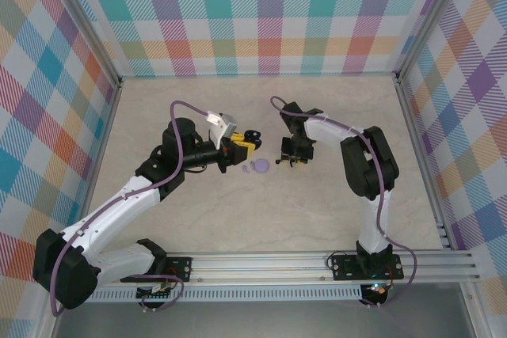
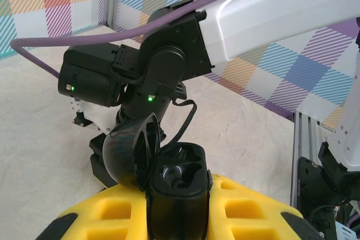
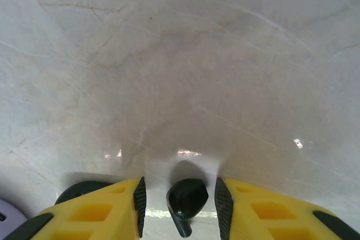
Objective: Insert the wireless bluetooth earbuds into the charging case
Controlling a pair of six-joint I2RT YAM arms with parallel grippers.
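My left gripper (image 2: 179,213) is shut on a black charging case (image 2: 179,177) and holds it upright above the table. Its lid (image 2: 126,149) is swung open to the left, baring two earbud-shaped wells; I cannot tell whether anything sits in them. In the top view this gripper (image 1: 251,139) is near the centre. One black earbud (image 3: 188,195) lies on the table between the yellow fingers (image 3: 107,209) of my right gripper (image 3: 180,199). That gripper is open, with a gap on each side of the earbud. From above, the right gripper (image 1: 291,160) points down at the table.
A small lavender puck (image 1: 257,167) lies on the table between the two grippers, and its edge (image 3: 8,222) shows at the lower left of the right wrist view. A dark rounded thing (image 3: 84,187) peeks out behind the right gripper's left finger. Checkered walls surround the marble table (image 1: 261,219).
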